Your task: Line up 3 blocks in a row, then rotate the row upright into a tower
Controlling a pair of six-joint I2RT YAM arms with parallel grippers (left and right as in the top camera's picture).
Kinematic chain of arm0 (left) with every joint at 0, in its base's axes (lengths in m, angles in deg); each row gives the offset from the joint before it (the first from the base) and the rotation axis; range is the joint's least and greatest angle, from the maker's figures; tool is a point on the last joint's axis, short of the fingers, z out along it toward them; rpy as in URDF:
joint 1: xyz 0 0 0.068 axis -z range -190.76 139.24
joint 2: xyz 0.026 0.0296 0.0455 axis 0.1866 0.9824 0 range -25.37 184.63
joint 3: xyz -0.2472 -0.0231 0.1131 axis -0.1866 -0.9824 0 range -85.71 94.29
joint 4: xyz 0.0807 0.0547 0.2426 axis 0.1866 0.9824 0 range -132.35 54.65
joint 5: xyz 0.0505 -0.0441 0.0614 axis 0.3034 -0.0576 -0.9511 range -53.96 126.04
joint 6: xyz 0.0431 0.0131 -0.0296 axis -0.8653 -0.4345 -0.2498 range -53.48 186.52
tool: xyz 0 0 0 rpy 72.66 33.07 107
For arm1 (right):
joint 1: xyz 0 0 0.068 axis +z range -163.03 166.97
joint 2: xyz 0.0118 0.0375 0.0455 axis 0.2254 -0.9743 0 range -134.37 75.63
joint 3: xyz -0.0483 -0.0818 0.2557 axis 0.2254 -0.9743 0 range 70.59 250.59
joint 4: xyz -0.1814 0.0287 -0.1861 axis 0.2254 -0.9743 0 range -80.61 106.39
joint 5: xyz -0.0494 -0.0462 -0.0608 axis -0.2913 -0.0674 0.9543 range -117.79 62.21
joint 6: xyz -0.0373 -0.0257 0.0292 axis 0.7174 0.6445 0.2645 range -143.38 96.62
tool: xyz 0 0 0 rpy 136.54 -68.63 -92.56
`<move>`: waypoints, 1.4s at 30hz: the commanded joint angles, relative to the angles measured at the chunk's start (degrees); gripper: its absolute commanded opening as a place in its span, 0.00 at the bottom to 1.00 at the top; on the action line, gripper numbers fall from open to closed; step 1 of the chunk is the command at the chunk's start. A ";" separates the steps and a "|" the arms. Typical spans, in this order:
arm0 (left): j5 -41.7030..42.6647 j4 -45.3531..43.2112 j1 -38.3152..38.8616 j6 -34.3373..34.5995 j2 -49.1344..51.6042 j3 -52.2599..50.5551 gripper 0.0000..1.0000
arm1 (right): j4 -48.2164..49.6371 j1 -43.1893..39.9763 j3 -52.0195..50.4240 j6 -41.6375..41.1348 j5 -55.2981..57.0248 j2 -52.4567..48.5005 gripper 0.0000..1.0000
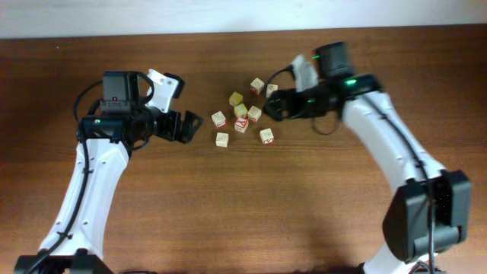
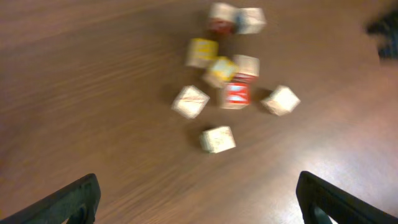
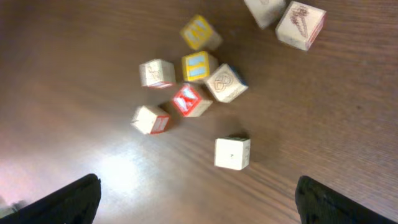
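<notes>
- Blocks in a loose cluster at the middle of the brown tabletop [image 1: 228,221], nine wooden alphabet cubes in all, none lifted.
- Red-framed block [image 1: 241,125] close to the centre of the group, red letter facing up, hemmed in by a yellow-faced cube and a cream one on its far side, touching or nearly so.
- Cream blocks [image 1: 222,139] scattered around it: two on the robot's side standing a little apart, one to the left, one pressed into the middle, a further pair set off at the far edge; no telling those intended for turning from the rest.
- Yellow-faced blocks [image 1: 237,98] on the far-left flank of the cluster, not part of the job.
- Left hand [image 1: 189,128] just left of the group, fingers spread to full width, holding nothing.
- Right hand [image 1: 272,106] at the far-right corner of the cluster, equally wide and empty, close to the outlying cream pair.
- Judged stage: outset, no block yet gripped.
- Likely trouble: wide fingers descending on the crowded centre, shoving the yellow or cream neighbours aside instead of seating around the red-framed cube alone.
- Further hazard: small, light cube twisting or popping out of a pinch taken off-centre or across a corner, with several sitting skewed to the fingers.
- Also possible: both hands reaching into the same tight patch and clashing; wrong cream cube chosen through look-alike faces.
</notes>
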 commanded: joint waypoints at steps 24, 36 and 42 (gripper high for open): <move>-30.47 -1.64 -0.37 24.57 0.66 0.57 0.99 | 4.07 13.97 -0.76 -14.82 28.57 -15.80 0.35; -30.47 -1.29 -0.37 24.57 0.66 0.57 0.99 | -15.54 13.86 1.57 -22.27 22.03 -15.30 0.24; -30.47 -1.29 -0.37 24.57 0.66 0.57 0.99 | -18.84 13.97 0.26 -22.64 21.97 -15.30 0.34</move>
